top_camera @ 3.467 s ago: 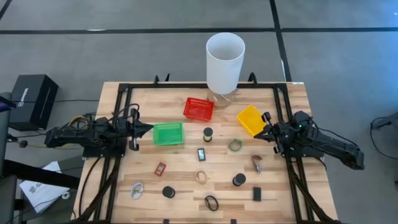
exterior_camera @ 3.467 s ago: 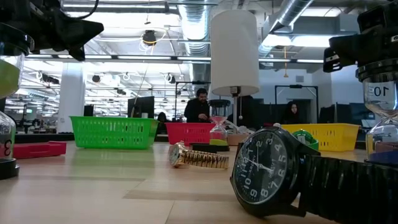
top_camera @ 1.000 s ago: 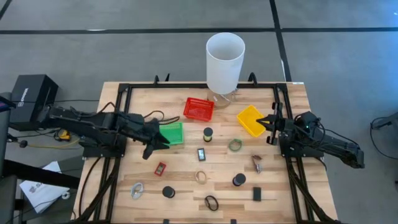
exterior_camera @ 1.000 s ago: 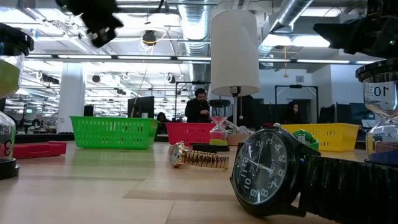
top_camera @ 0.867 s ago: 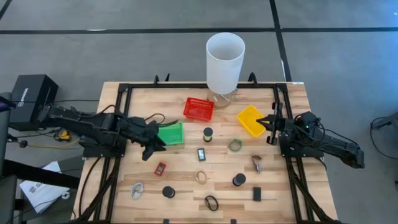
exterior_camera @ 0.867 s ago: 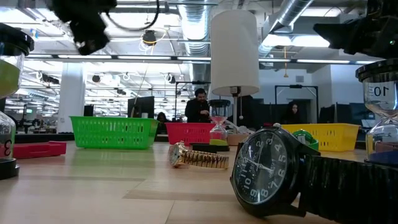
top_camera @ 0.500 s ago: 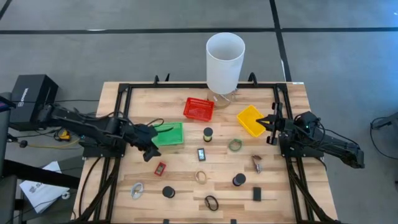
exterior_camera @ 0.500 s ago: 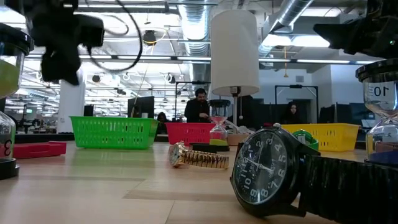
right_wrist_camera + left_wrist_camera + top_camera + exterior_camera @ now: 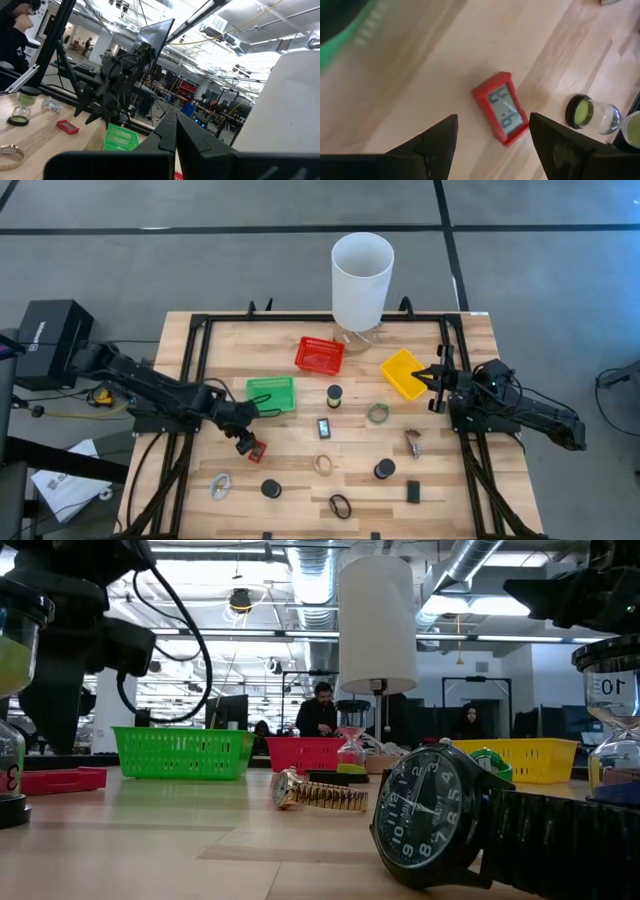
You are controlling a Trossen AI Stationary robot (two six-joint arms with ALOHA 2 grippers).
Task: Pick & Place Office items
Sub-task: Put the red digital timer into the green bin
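Observation:
A small red digital clock (image 9: pixel 501 108) lies flat on the wooden table (image 9: pixel 290 480), near the green basket (image 9: pixel 270 394). My left gripper (image 9: pixel 493 120) hangs open just above it, pointing steeply down, one finger on either side and touching nothing; in the high view the left gripper (image 9: pixel 245 442) stands right beside the clock (image 9: pixel 258 451). My right gripper (image 9: pixel 432 375) is shut and held up by the yellow basket (image 9: pixel 404 372), empty. Other office items lie scattered: black discs (image 9: pixel 271 489), a gold watch (image 9: pixel 323 464), a black band loop (image 9: pixel 340 505).
A red basket (image 9: pixel 319 355) and a tall white cylinder (image 9: pixel 361 280) stand at the far side. A small sand timer with green sand stands close to the clock. A black watch (image 9: pixel 440 815) fills the near right of the low view.
My left gripper has come down from beside the green basket toward the table's near edge, rolling as it sank, and now hangs low over the red clock. The right arm has risen a little and shifted sideways; all items have kept still.

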